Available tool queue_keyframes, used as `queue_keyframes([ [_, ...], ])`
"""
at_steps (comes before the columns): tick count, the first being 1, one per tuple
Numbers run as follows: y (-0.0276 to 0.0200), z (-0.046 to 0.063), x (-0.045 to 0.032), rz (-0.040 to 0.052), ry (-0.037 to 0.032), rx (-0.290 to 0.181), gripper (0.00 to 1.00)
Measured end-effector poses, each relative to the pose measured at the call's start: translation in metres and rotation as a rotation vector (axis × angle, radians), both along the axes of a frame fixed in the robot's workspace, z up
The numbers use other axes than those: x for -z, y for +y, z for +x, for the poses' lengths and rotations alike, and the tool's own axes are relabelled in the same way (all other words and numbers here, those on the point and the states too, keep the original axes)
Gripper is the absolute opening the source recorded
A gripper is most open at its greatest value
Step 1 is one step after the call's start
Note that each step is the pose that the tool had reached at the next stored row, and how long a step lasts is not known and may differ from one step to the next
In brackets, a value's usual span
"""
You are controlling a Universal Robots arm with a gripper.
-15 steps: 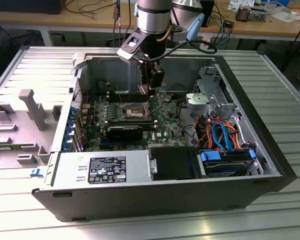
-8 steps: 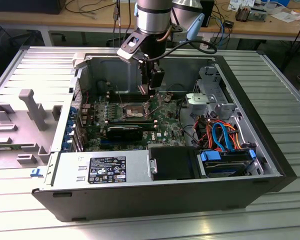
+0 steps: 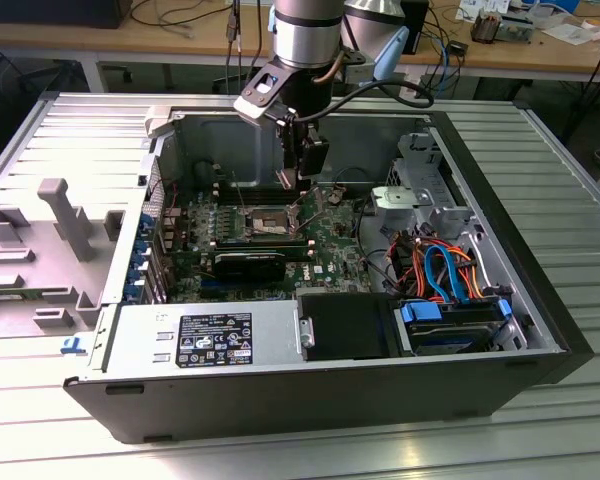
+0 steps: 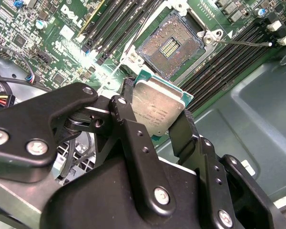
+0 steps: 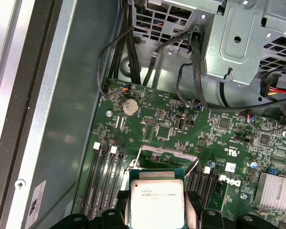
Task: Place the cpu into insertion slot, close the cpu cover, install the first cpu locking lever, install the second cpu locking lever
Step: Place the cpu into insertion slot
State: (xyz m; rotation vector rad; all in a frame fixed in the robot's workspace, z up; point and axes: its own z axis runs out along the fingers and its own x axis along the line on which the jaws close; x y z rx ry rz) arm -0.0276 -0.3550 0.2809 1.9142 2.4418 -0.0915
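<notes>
Grey plastic shroud (image 3: 50, 235): lying outside the case at the exterior view's left, well apart from the work. No trouble there.
Insertion slot (image 4: 173, 45): sitting uncovered on the green motherboard (image 4: 66, 43) with its tan contact field exposed. A chip coming down skewed or off-centre would, I reckon, be crushing those contacts.
Gripper (image 4: 155, 114): hanging above the board near the slot, fingers (image 4: 126, 102) pinching the chip by two opposite edges.
Cpu (image 4: 157, 102): riding in the claw, silvery top facing the second wrist view, in the air and not seated. With only its thin edges being gripped, a bump could be twisting it or letting it slip.
Cpu cover (image 5: 169, 153): what I take for it is showing as a silvery frame just beyond the chip in the first wrist view, apparently lifted. If it is dropping early, it is blocking the descent.
Locking lever (image 4: 243, 43): a thin wire rod swung away from the socket, and a finger could be snagging it.
Cable bundle (image 3: 435, 265): orange and blue, at the exterior view's right, apart from the arm.
</notes>
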Motion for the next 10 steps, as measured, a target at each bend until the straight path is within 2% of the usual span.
queue_keyframes([
  [10,0.0,0.0,0.0001,-0.0001,0.0,0.008,0.54],
])
